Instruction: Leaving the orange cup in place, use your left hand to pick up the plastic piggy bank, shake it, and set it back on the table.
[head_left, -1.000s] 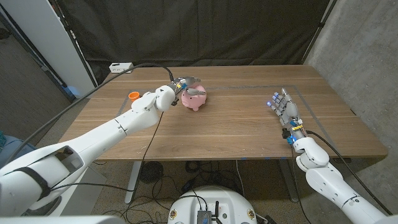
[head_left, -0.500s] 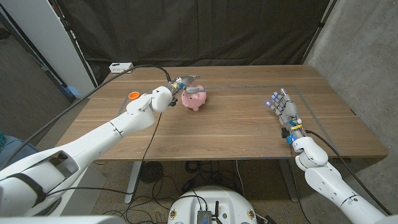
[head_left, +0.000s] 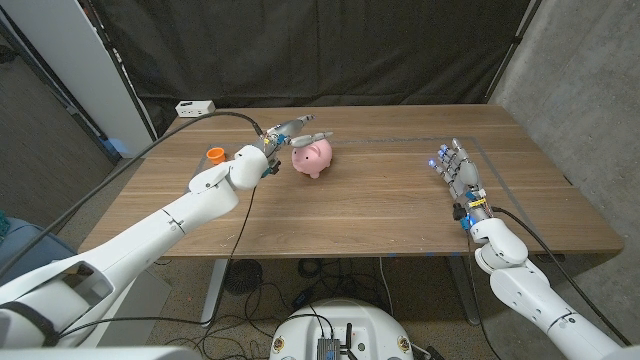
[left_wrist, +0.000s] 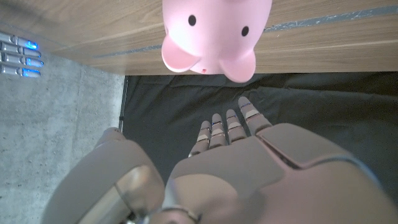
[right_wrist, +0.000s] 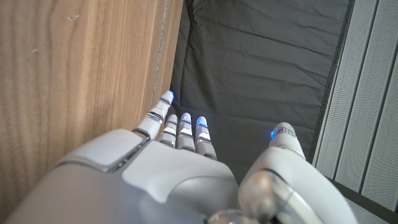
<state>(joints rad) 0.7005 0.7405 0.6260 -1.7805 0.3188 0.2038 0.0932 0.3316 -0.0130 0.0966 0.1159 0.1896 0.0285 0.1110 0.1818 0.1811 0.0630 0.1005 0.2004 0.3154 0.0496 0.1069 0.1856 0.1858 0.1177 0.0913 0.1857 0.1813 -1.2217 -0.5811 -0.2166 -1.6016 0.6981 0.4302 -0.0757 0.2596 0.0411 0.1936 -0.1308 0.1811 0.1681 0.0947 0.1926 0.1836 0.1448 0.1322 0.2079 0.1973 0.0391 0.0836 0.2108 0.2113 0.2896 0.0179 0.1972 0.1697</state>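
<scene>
The pink piggy bank (head_left: 313, 157) stands on the wooden worktop (head_left: 380, 200), a bit past the middle toward 11 o'clock. A second ago the left robot hand (head_left: 288, 135) was already open beside the pig. Now it has opened a little wider and moved up. Its fingers (head_left: 318, 134) are spread wide and hold nothing, though their tips reach just over the pig's back. In the left wrist view the pig's face (left_wrist: 214, 34) looks straight at the camera and the fingers point at it without touching. The pig has stayed at the same spot the whole time. I think this means the pig has been set back down, so the job looks nearly done, or maybe the hand just lost its hold; I cannot tell if the shaking happened. The orange cup (head_left: 216, 155) sits near the worktop's edge at 9 o'clock from the pig, well apart from it, and it has not moved. The right robot hand (head_left: 455, 172) waits far off at 3 o'clock, fingers straight and apart, holding nothing, same as before. A white box (head_left: 195, 107) lies at the far corner at 11 o'clock
</scene>
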